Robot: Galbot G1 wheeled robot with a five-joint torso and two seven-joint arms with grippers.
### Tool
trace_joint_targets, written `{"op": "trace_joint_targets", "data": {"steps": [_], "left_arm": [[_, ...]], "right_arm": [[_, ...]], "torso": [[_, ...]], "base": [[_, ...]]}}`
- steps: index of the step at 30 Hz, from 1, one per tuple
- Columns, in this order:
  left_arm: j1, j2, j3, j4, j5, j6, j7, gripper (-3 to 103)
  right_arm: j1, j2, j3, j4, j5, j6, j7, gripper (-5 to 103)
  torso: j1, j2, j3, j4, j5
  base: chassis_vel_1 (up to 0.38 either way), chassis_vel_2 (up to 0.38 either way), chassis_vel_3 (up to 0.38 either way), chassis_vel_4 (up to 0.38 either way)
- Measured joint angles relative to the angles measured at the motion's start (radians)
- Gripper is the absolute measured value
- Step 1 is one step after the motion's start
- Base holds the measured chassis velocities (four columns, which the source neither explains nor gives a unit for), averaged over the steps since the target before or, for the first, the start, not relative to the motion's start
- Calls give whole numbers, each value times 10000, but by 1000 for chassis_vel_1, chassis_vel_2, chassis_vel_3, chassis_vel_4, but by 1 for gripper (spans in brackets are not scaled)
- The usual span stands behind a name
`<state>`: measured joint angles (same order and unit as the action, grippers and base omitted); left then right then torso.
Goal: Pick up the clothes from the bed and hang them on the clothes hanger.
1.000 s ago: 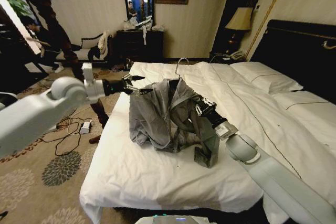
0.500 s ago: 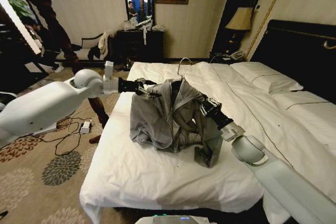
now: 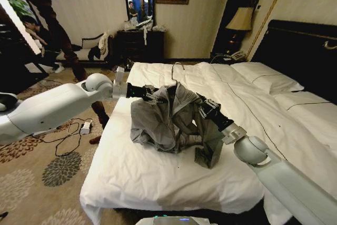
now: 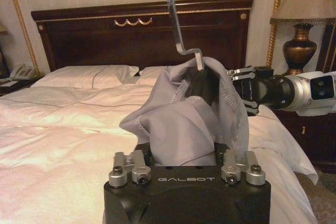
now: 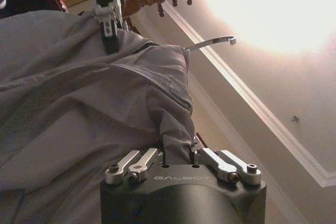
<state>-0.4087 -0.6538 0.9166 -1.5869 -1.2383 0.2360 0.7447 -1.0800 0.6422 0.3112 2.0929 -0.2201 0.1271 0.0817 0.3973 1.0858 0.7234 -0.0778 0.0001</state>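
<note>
1. The left gripper [image 3: 151, 93] is seen at the left shoulder of the shirt [image 3: 171, 117], above the middle of the bed [image 3: 158, 172]. A fold of grey cloth is between its fingers, which are still closing.
2. The shirt is held up over the white duvet; its lower part is resting in a heap on the bed. The hanger [image 4: 205, 85] is inside the collar, and its silver hook [image 3: 177, 72] is standing up above it.
3. The right gripper [image 3: 202, 110] is placed at the right side of the shirt. It is closed on the cloth near the collar.
</note>
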Motion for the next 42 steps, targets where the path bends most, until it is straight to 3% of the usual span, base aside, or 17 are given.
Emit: {"op": "trace_joint_targets", "data": {"steps": [8, 12, 24, 28, 31, 32, 33, 35, 38, 42], "left_arm": [[284, 157, 4, -420, -382, -40, -221, 30], [536, 299, -86, -732, -547, -26, -320, 21], [969, 538, -558, -1231, -903, 18, -604, 19], [1009, 566, -596, -1289, -927, 13, -603, 16], [1074, 656, -621, -1386, -914, 11, -593, 16], [1101, 670, -643, -1400, -903, 10, -599, 16], [1150, 690, -691, -1416, -889, 7, -610, 16], [1185, 711, -729, -1420, -871, 1, -632, 16], [1265, 798, -836, -1452, -825, -15, -661, 16], [1371, 876, -1020, -1445, -787, -35, -704, 16]], "right_arm": [[-4, -41, -77, 23, -54, 163, -206, 19], [52, -14, -144, 7, -75, 209, -229, 19], [416, 190, -513, -54, 62, 115, -198, 17], [391, 240, -568, 69, 74, 99, -205, 27], [305, 209, -514, 143, 79, 14, -215, 44], [278, 192, -479, 166, 82, 2, -216, 44], [238, 166, -431, 183, 91, -24, -216, 54], [201, 152, -392, 203, 99, -32, -217, 54], [17, 83, -216, 279, 136, -60, -228, 71], [-235, -33, 64, 384, 236, -84, -235, 82]], "torso": [[0, 0, 0, -1, -1], [-1, 0, 0, 0, -2], [0, 0, 0, -1, -1], [0, 0, -1, -3, -1], [0, 0, -1, 1, -2], [0, 0, 0, 1, -2], [0, 0, 0, -2, -2], [0, 0, 0, -3, -1], [0, 0, 0, 0, -2], [0, 0, -1, 0, -1]], "base": [[0, 0, 0, 0], [0, 0, 0, 0], [0, 0, 0, 0], [0, 0, 0, 0], [0, 0, 0, 0], [0, 0, 0, 0], [0, 0, 0, 0], [0, 0, 0, 0], [0, 0, 0, 0], [0, 0, 0, 0]]}}
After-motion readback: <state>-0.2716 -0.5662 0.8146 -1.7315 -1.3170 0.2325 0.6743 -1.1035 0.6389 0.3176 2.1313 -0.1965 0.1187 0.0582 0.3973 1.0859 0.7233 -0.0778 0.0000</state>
